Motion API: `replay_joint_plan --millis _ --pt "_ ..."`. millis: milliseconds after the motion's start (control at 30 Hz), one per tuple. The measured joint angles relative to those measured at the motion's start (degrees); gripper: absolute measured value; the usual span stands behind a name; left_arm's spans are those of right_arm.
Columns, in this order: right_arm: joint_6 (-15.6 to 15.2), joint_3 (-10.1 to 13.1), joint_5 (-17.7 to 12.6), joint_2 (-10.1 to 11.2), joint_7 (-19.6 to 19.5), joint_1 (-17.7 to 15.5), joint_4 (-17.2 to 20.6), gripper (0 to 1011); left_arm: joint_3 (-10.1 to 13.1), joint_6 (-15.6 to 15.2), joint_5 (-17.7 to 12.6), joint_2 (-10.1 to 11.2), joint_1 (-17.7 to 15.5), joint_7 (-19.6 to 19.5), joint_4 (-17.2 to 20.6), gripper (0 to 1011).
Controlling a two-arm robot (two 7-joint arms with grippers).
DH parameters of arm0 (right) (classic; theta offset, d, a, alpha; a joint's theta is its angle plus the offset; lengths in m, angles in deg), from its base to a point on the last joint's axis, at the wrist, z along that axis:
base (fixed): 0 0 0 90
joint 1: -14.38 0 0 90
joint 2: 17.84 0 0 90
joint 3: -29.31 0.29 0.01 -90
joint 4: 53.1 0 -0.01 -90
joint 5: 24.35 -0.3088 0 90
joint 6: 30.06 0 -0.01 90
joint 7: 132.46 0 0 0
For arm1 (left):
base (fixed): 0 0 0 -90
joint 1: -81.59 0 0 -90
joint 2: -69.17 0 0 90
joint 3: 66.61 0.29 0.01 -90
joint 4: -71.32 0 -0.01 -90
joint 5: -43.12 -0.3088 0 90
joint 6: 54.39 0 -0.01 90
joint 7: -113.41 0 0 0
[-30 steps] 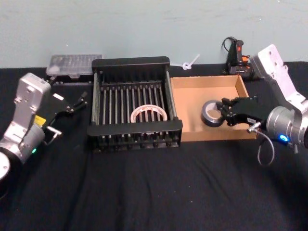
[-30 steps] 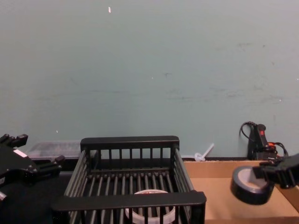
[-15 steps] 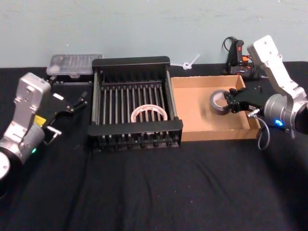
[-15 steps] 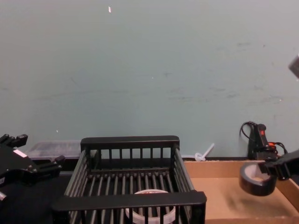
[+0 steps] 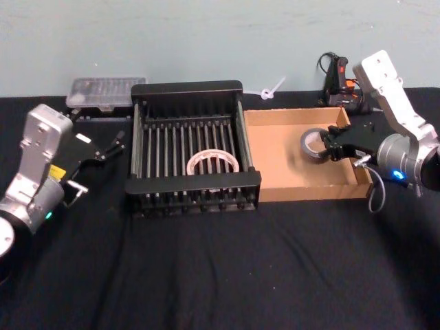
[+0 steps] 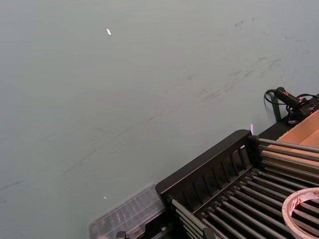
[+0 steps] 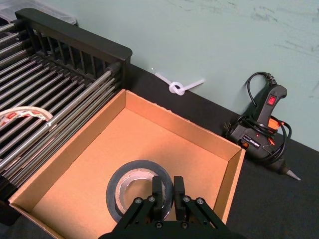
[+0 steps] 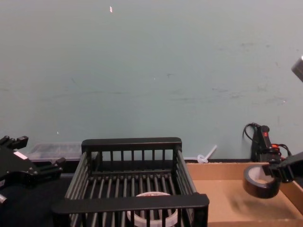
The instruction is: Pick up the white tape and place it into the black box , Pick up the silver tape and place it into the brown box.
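- Head view: the right gripper is clamped on the silver tape, holding it above the right half of the brown box. The white tape lies flat on the bars of the black box. The left gripper sits idle left of that box, jaws apart
- Left wrist view: the black box with the white tape on its bars, the brown box behind
- Right wrist view: the fingers pinch the silver tape's wall, one inside the core, over the brown box
- Chest view: the silver tape hangs tilted, clear of the brown box floor; the white tape rests in the black box
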Motion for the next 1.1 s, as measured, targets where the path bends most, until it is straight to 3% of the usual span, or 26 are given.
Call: replay_joint_plan --millis 233,1100 --pt "0.0 0.0 -0.1 0.1 0.1 -0.1 0.2 171 0.0 0.0 0.0 0.0 0.0 0.0 0.0 1001" --pt "0.0 0.0 -0.3 0.2 0.1 -0.2 0.4 977 0.0 0.0 0.0 0.0 0.0 0.0 0.0 1001"
